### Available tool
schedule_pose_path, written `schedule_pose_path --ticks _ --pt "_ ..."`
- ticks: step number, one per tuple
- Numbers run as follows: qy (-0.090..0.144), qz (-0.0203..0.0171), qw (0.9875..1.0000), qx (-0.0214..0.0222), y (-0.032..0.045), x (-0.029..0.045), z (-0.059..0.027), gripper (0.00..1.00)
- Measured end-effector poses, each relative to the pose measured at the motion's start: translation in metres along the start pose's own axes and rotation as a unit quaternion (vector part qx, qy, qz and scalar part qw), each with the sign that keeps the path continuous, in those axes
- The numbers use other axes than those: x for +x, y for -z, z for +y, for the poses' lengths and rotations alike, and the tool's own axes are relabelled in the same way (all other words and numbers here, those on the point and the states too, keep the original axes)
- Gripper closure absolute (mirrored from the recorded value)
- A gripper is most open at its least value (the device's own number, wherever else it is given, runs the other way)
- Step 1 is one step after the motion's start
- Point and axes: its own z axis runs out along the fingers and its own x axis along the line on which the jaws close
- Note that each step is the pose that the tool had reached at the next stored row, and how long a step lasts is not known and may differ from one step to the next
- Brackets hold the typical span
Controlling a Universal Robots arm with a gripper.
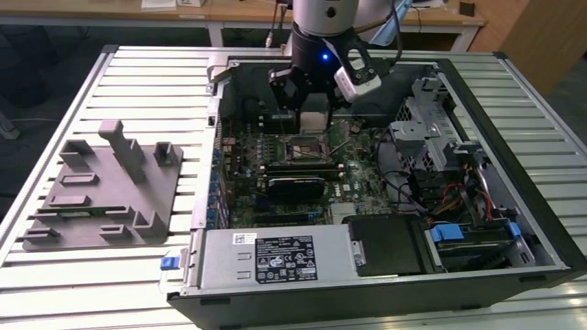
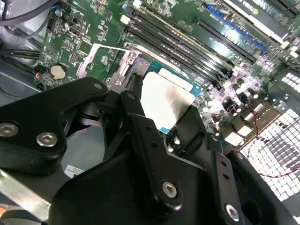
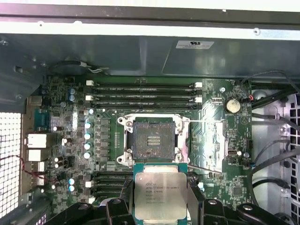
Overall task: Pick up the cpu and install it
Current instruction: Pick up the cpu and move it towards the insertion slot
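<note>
The cpu (image 3: 160, 196), a small flat square chip with a shiny silver metal top and a thin green rim, is held in the black two-fingered gripper (image 3: 160, 202) of the arm. The fingers (image 3: 124, 199) are pressed against two opposite edges of the chip and pinch it between them, with its metal top facing up toward the wrist. In the second wrist view the cpu (image 2: 166, 101) sits level between the black fingers (image 2: 191, 127).

Below the gripper (image 1: 312, 110), and just beyond the fingertips, is the black square socket (image 3: 153, 140) in its silver metal frame. It is uncovered, its contact field is exposed, and the chip is not seated in it. In the exterior view the cpu (image 1: 314, 120) hangs above the green motherboard (image 1: 353, 172), close to the socket (image 1: 307, 148).

Past the socket from the gripper are four long black memory slots (image 3: 143, 93), lying side by side. A round silver coin battery (image 3: 232, 105) is mounted on the board to one side of them.

The motherboard lies flat inside an open black desktop computer case (image 1: 518, 141), and the gripper reaches down into it. A silver boxed power supply (image 1: 275, 258) fills the end of the case farthest from the gripper. The case rests on a white slatted metal table (image 1: 137, 89). A grey plastic tray with upright posts (image 1: 101, 185) stands on the table, well away from the gripper, at the exterior view's left.
</note>
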Motion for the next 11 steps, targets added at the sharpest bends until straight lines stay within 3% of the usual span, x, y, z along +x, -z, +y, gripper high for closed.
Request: schedule_pose_path --ticks 11 --pt "0.001 0.0 1.0 -0.0005 -0.0085 0.0002 0.012 0.46"
